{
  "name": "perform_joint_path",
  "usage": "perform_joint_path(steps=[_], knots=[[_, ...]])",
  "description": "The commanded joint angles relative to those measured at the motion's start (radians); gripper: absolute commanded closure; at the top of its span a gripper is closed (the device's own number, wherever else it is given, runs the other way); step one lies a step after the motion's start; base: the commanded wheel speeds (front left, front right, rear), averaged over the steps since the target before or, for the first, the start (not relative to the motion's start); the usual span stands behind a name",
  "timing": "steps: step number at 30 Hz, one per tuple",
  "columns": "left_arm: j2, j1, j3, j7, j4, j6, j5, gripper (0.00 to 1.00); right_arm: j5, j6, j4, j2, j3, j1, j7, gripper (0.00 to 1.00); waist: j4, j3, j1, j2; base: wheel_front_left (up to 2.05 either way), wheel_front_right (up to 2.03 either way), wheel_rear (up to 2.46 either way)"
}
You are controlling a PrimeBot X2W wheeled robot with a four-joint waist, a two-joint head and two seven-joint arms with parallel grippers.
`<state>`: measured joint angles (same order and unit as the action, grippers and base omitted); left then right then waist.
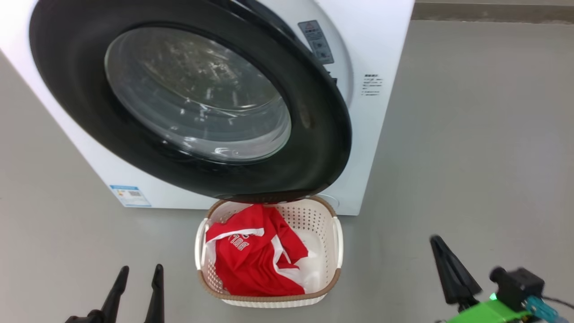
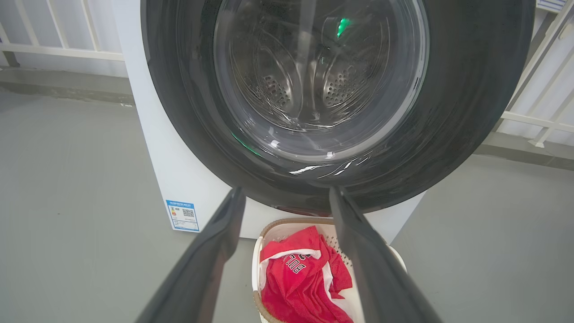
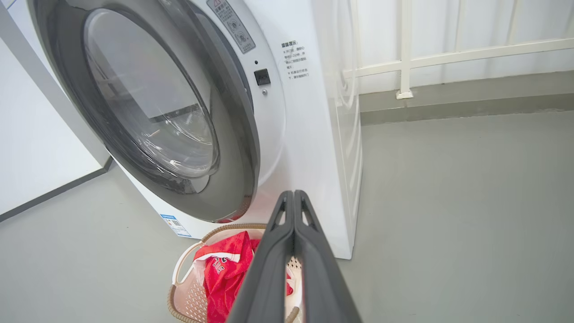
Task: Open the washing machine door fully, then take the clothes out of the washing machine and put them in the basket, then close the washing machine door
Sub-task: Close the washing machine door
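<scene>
Left gripper (image 1: 141, 269): dark fingers spread wide, empty, left of the small cream perforated plastic basket (image 1: 269, 298).
Washing machine door (image 1: 314, 134): round, glossy black rim, clear glass bowl; ajar on the white boxy washing machine (image 1: 381, 45), behind the basket.
Clothes (image 1: 255, 264): bright red, white-trimmed garments inside the basket.
Right gripper (image 1: 436, 243): fingers pressed together, empty, right of the basket.

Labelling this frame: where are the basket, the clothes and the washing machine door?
basket (image 1: 310, 215), head view, perforated inner wall.
clothes (image 1: 251, 269), head view, red jersey body.
washing machine door (image 1: 318, 134), head view, glossy black rim.
</scene>
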<state>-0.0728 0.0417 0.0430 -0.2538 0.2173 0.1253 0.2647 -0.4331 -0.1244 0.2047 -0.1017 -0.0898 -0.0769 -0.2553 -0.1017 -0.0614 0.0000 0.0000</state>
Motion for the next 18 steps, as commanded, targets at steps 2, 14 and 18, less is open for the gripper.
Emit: perform_joint_path(steps=[2,14,18], knots=[[0.002,-0.029,0.026,-0.008,-0.025,0.005,0.002,0.00,-0.011,-0.006,-0.015,-0.014,-0.058,0.087,-0.006,1.00,-0.028,-0.014,0.0000,0.0000,0.00,0.00,0.00],[0.020,-0.093,-0.012,-0.008,-0.020,0.005,0.033,0.00,-0.024,-0.006,0.050,-0.044,-0.178,0.404,-0.006,1.00,-0.130,-0.121,0.0000,0.0000,0.00,0.00,0.00],[0.022,-0.126,-0.026,-0.008,-0.017,0.005,0.048,0.00,-0.026,-0.006,0.080,-0.059,-0.192,0.474,-0.006,1.00,-0.159,-0.165,0.0000,0.0000,0.00,0.00,0.00]])
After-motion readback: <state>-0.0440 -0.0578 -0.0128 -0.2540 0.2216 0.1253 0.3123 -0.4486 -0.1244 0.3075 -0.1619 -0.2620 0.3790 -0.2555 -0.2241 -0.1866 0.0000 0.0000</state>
